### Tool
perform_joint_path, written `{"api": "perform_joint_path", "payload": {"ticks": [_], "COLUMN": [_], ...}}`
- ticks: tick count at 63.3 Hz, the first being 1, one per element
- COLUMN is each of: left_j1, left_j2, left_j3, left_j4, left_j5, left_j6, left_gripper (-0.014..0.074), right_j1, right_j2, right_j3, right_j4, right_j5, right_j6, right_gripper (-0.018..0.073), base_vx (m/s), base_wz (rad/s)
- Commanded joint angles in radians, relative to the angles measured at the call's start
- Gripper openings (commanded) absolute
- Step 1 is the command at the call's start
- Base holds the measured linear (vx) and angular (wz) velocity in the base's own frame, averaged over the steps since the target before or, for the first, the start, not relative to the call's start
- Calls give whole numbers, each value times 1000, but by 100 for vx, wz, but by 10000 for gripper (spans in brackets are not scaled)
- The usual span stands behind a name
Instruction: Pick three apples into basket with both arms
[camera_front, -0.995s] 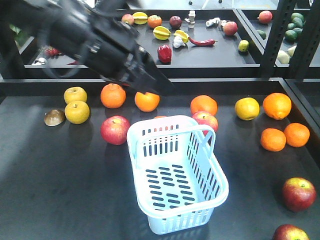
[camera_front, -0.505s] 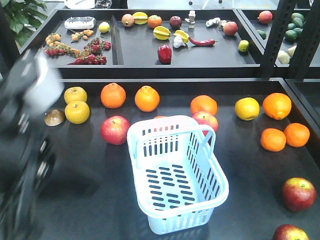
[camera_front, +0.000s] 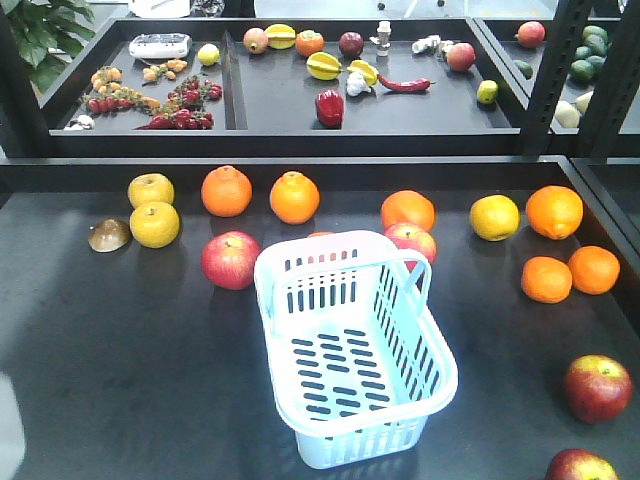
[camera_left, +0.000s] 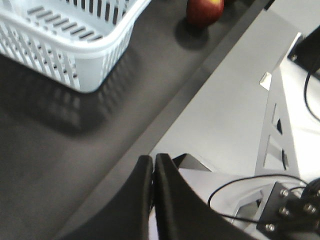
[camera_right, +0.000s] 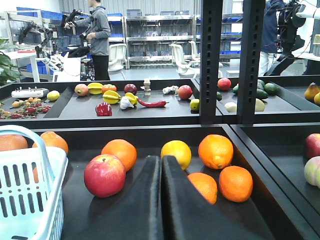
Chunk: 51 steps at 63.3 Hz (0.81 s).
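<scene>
Fingers (camera_left: 142, 192) of the left arm are pressed together, holding nothing, and hang at the near edge of the counter (camera_front: 120, 380). The right arm's fingers (camera_right: 182, 195) are likewise closed flat and empty, low over the counter and aimed toward the oranges (camera_right: 216, 151). Both look clear, the right parked and the left still moving, so the basket (camera_front: 360, 440) is open from above; it sits empty mid-counter, turned corner-on. Two dark apples (camera_front: 597, 388) lie at the near right corner, well apart from the basket, and a third cannot be picked out for sure. Bare counter left of the basket gives swing room, while the posts (camera_front: 550, 80) on the right stand too far back to crowd any reach for those apples.
</scene>
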Motion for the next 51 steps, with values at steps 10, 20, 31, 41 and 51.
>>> {"api": "perform_joint_path", "payload": {"ticks": [10, 20, 31, 41, 51], "left_j1": [-3, -3, -3, -3, -3], "left_j2": [-62, -62, -62, -62, -62], "left_j3": [5, 5, 5, 5, 5], "left_j4": [-74, -72, -73, -73, -73], "left_j5": [-151, -146, -147, -152, -154], "left_j6": [-2, -2, -3, -3, -3], "left_gripper": [-6, -6, -6, -6, -6], "right_j1": [-7, -7, -7, -7, -7], "right_j2": [-12, -12, -12, -12, -12], "right_j3": [13, 13, 13, 13, 13], "right_j4": [-9, -9, -7, 122, 357], "right_j5": [-71, -71, -84, -185, -308], "right_j6": [-8, -8, -5, 167, 498], "right_gripper": [-5, -5, -5, -5, -5], "base_vx": [0, 0, 0, 0, 0], "base_wz": [0, 0, 0, 0, 0]}}
